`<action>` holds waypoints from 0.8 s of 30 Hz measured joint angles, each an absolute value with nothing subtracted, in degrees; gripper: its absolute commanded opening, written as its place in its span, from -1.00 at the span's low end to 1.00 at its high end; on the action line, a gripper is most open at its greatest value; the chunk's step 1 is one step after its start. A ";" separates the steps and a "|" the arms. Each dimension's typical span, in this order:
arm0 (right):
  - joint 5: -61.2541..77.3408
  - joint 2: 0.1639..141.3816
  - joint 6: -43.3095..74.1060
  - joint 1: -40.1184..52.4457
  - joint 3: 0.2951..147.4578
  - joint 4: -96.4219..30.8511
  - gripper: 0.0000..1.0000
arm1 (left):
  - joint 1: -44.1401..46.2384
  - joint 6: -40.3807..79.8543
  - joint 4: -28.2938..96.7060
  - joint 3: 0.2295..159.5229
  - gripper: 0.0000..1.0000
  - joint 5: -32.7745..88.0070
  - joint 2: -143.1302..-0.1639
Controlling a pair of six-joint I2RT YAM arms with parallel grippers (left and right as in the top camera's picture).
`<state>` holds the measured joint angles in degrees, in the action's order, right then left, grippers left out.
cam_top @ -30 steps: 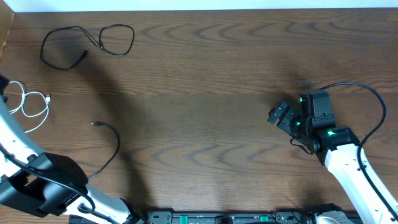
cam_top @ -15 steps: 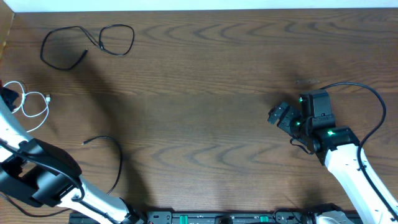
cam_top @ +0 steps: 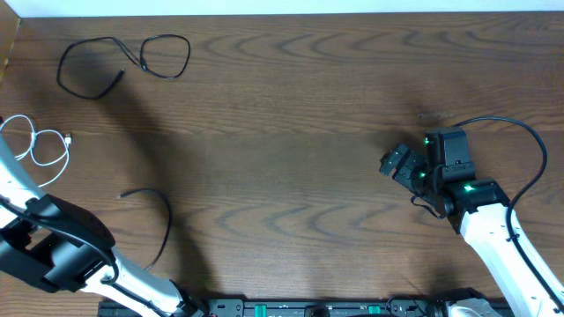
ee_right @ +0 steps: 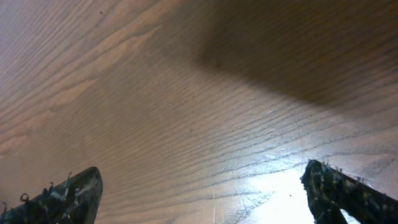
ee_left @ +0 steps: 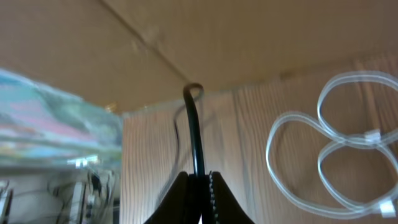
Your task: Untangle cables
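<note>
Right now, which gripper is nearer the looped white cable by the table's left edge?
Left. The left gripper, shut on a thin black cable, is beside the white cable; the right gripper is far to its right.

Overhead: thin black cord loses its lower end behind the white left arm. Left wrist: thin white looped cord cut by right edge; leftward background blurred, unidentifiable.

Three thin cables lie apart from one another. At ten o'clock, a black cable forms two joined loops. At nine o'clock, a white cable coils loosely. At eight o'clock, a second black cable arcs, one end pinched in the left gripper.
</note>
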<state>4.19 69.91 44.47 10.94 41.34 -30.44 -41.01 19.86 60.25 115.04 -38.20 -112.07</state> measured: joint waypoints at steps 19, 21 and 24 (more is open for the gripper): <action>4.19 69.91 44.45 10.94 41.34 -30.41 0.98 | -41.30 18.65 62.87 119.44 -0.83 -44.97 -112.36; 4.19 69.91 44.45 10.94 41.34 -30.39 0.99 | -41.32 19.92 64.71 118.17 -0.83 -44.42 -112.49; 4.19 69.91 44.45 10.94 41.34 -30.41 0.99 | -41.32 21.39 67.07 116.57 -0.84 -40.36 -112.86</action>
